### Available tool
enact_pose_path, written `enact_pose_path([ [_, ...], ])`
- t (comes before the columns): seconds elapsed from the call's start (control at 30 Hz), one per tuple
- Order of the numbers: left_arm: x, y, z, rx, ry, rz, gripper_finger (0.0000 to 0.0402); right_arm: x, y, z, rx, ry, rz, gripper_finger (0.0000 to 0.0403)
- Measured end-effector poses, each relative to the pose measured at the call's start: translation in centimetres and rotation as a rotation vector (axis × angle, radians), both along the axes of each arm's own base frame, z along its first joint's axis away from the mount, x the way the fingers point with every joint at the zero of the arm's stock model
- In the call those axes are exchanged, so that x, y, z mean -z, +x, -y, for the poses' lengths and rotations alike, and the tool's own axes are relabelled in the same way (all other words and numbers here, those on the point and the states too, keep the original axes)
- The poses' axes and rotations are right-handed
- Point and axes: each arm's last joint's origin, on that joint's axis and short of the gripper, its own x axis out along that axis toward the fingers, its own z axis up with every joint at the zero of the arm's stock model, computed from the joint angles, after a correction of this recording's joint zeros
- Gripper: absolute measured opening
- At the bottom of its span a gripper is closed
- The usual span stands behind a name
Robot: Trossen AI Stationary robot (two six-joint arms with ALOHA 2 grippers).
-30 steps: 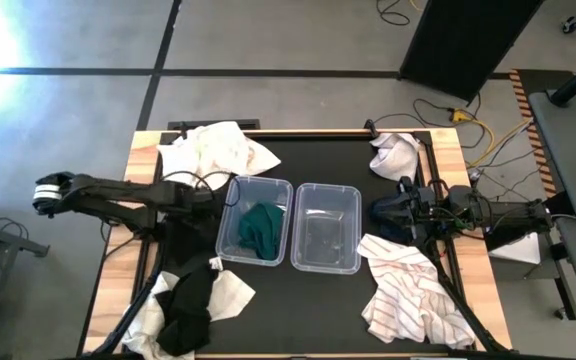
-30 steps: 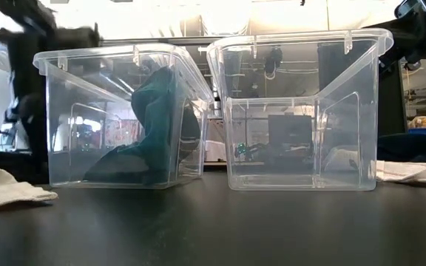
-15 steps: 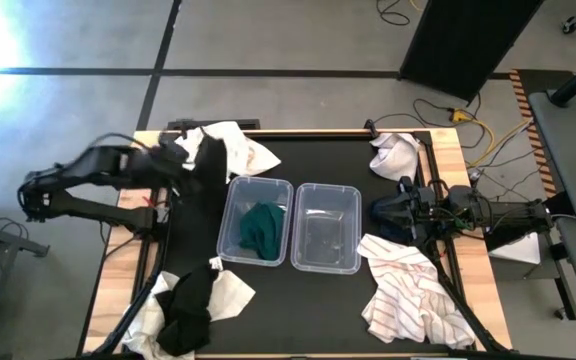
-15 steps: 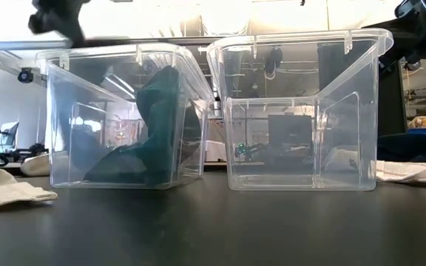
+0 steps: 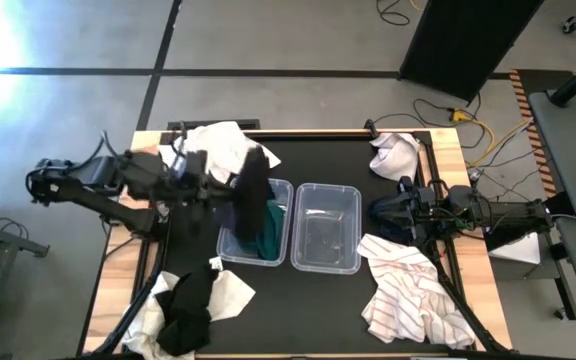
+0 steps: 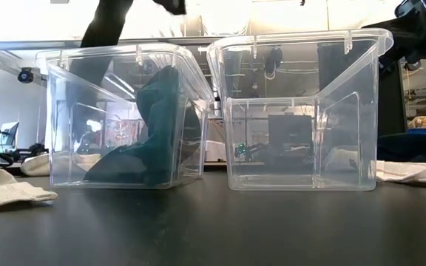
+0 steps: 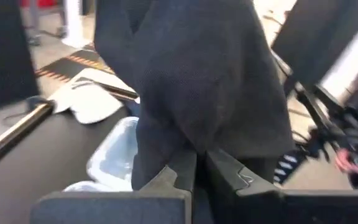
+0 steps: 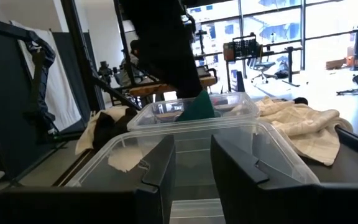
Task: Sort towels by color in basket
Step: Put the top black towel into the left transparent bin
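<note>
My left gripper [image 5: 230, 186] is shut on a black towel [image 5: 251, 195] above the clear left bin [image 5: 230, 240]. A dark green towel [image 5: 264, 230] lies in that bin. The black towel also shows in the low view [image 6: 103, 29] and the right wrist view [image 8: 163, 43]. The clear right bin [image 5: 326, 228] holds nothing. My right gripper [image 5: 380, 212] is open [image 8: 191, 163] at the right bin's right side. A striped white towel [image 5: 413, 292] lies on the table at the near right. My left gripper pinches a bunched part of the black towel [image 7: 194, 140] between its two shut fingers, coming roughly level from the table's left. The towel is lifted clear of the table and hangs down over the left bin, its lower end [image 6: 87, 63] at about rim height.
White towels lie at the far left [image 5: 218, 150] and the far right [image 5: 396, 155]. A black towel on white ones [image 5: 193, 300] lies at the near left. A dark cloth [image 5: 393, 222] lies under my right gripper. The two bins stand side by side at the table's middle.
My left gripper has risen from low beside the left bin with the black towel, swung toward the far edge, then moved right to above the left bin. The towel is lifted clear and hangs over the bin.
</note>
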Motion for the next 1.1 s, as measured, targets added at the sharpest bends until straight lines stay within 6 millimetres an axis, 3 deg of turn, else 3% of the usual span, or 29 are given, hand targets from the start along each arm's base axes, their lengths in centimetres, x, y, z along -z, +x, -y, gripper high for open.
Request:
enact_pose_path([
  [0.17,-0.5,1.0,1.8,0.035,0.025,0.01,0.0,0.0,0.0,0.0,0.0,0.003,-0.001,0.0078],
  [0.47,-5.8,2.3,2.4,0.034,0.184,0.159,0.0,0.0,0.0,0.0,0.001,-0.005,0.0,0.0062],
  [0.9,-2.2,5.6,3.1,-0.072,0.162,-0.136,0.0,0.1,0.0,0.0,0.0,-0.005,-0.008,0.0082],
  [1.1,-0.6,5.8,3.1,-0.119,0.155,-0.239,0.0,0.1,0.0,0.0,-0.001,0.009,-0.009,0.0093],
])
